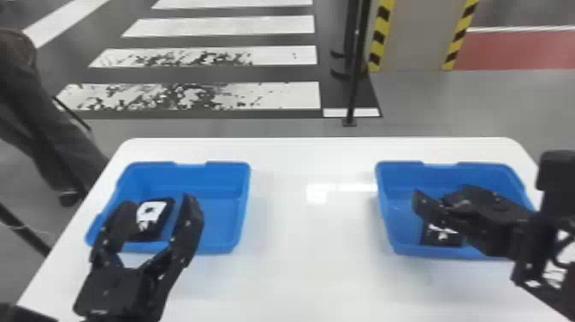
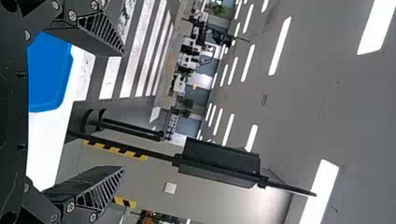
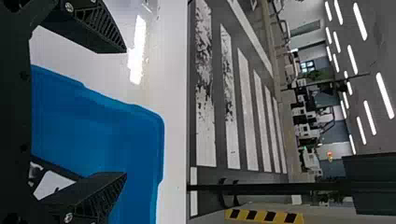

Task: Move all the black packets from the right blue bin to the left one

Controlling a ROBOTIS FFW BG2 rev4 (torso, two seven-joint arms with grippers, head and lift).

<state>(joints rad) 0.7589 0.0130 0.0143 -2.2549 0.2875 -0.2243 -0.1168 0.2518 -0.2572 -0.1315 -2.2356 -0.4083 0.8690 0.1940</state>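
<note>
White table (image 1: 299,265) holds the right bin (image 1: 492,172). Inside the bin is a black packet (image 1: 440,240). Over the bin, the open right gripper (image 3: 125,113) should sink slowly around the packet. Left of the bin, the left gripper (image 2: 124,111) is open too.
</note>
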